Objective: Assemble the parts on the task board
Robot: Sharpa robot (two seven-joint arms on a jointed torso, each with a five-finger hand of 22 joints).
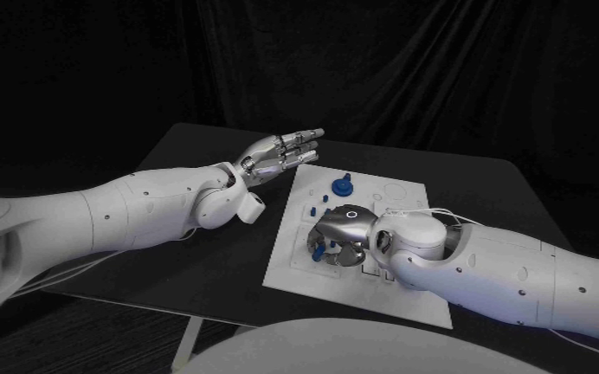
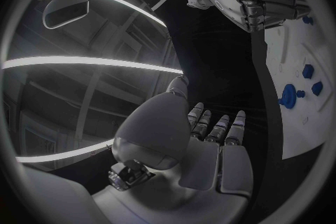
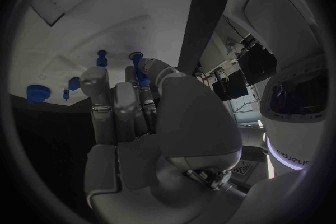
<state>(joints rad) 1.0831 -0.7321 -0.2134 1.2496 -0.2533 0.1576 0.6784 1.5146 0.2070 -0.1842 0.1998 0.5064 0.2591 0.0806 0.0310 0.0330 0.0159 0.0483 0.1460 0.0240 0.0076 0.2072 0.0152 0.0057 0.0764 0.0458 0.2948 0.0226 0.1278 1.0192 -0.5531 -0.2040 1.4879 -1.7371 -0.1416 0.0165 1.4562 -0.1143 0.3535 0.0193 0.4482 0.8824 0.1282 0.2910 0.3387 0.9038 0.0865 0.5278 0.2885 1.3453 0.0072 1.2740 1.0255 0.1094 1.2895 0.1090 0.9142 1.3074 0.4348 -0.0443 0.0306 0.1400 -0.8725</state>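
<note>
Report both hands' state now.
Left hand: open, fingers extended, holding nothing.
Right hand: fingers curled over the task board, apparently gripping a blue part.

The white task board point(image 1: 375, 292) lies on the black table point(image 1: 200, 261). The right hand point(image 1: 339, 234) is curled down over the board's middle, its fingers closed around one small blue part. A blue round part point(image 1: 341, 189) stands on the board's far end. The left hand point(image 1: 281, 154) hovers above the table beside the board's far left corner, fingers straight and together, holding nothing.
</note>
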